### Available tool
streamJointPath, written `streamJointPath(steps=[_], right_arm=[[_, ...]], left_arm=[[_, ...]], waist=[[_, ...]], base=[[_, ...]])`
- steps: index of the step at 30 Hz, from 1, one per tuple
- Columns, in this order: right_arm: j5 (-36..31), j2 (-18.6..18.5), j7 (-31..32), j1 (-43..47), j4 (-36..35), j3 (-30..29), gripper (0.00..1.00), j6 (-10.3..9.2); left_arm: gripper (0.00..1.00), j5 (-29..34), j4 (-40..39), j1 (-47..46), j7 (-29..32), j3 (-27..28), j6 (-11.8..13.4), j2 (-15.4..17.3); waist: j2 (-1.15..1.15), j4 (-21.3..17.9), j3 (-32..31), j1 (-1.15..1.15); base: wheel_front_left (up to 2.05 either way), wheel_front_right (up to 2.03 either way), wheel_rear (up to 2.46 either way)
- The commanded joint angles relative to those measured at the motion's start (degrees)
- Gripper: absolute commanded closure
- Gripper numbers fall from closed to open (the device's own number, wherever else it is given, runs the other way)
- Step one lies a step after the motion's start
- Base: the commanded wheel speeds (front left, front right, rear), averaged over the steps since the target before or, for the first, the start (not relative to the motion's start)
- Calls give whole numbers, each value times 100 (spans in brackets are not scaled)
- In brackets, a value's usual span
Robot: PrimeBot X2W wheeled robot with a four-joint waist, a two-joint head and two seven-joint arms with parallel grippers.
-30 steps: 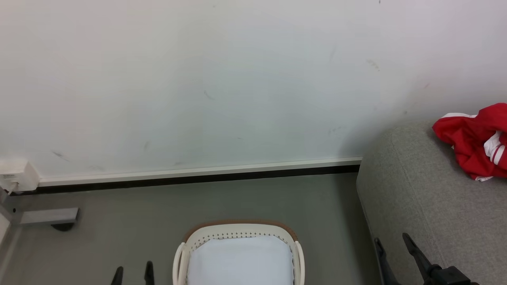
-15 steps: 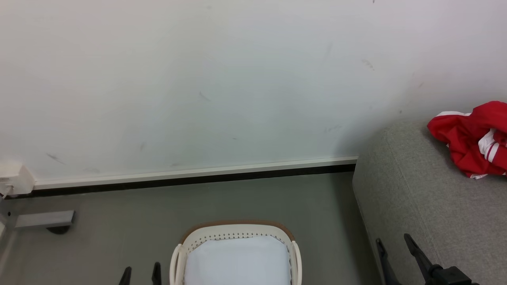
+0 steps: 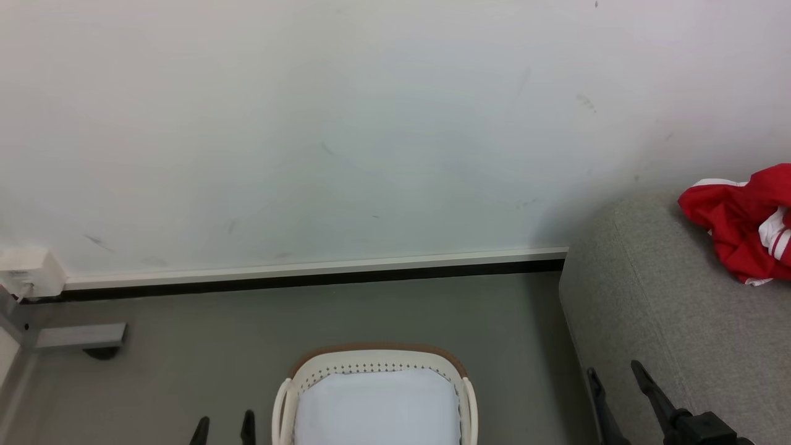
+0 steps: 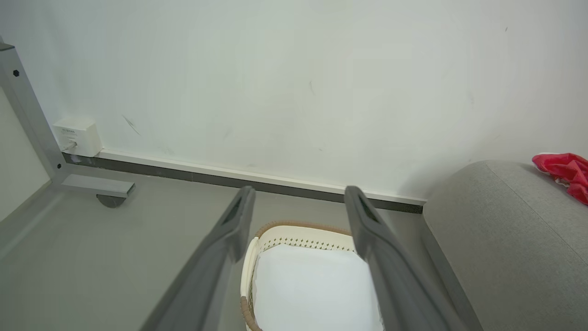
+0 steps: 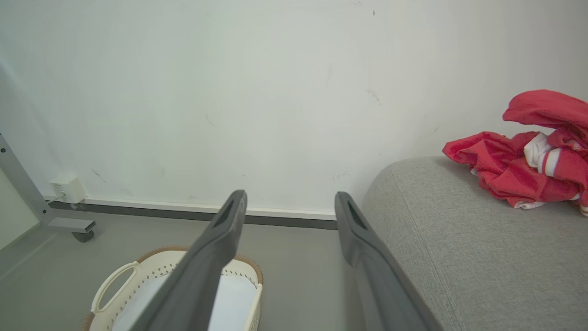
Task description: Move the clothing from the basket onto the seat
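Clothing: crumpled red heap with white trim and stripes, lying on top of the seat at far right, close to the wall. It is cut off by the head view's right edge. Seat is grey fabric with a rounded left end, and its far side sits against the wall.

Basket: on the floor at near centre, left of the seat with a strip of floor between them. Cream perforated sides, brown rim, pale flat bottom in plain view.

Left claw: near edge, just left of the basket, fingers apart. In the left wrist view the basket and wall show through the gap. Right claw: near right, by the seat's left end, fingers apart. In the right wrist view wall and floor show between them.

Room: grey smooth floor, white wall with faint scuffs, and a white skirting with a dark strip below. White box on the wall at far left, just above the skirting. Grey metal frame foot with a dark castor beneath it.

View differences: the right wrist view shows the basket's looped side handle and more of the heap, with a red fold raised at its top. The left wrist view shows the frame's slanted upright post, and the clothing as a small red patch at the right edge.
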Motion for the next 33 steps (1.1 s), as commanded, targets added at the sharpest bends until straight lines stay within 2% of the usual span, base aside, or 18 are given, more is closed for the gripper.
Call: streamJointPath(steps=[1,3,4,9,33], right_arm=[[6,-19,5,-41,8,-7,0,-15],[4,-19,5,-36,12,-1,0,-15],[1,0,0,-4,3,5,100,0],[14,24,5,170,218,22,100,1],[2559,-49,593,2,-47,-309,100,-2]], left_arm=[[0,-24,13,-35,-2,20,0,18],[0,3,-2,-34,-3,38,5,18],[100,1,-4,0,0,19,1,0],[100,-13,237,95,7,-19,-1,-39],[100,-2360,195,-339,660,255,-160,-21]], waist=[[0,7,-1,0],[0,15,-2,0],[0,15,-2,0],[0,16,-1,0],[0,68,46,0]], base=[[0,0,0],[0,0,0],[0,0,0],[0,0,0],[0,0,0]])
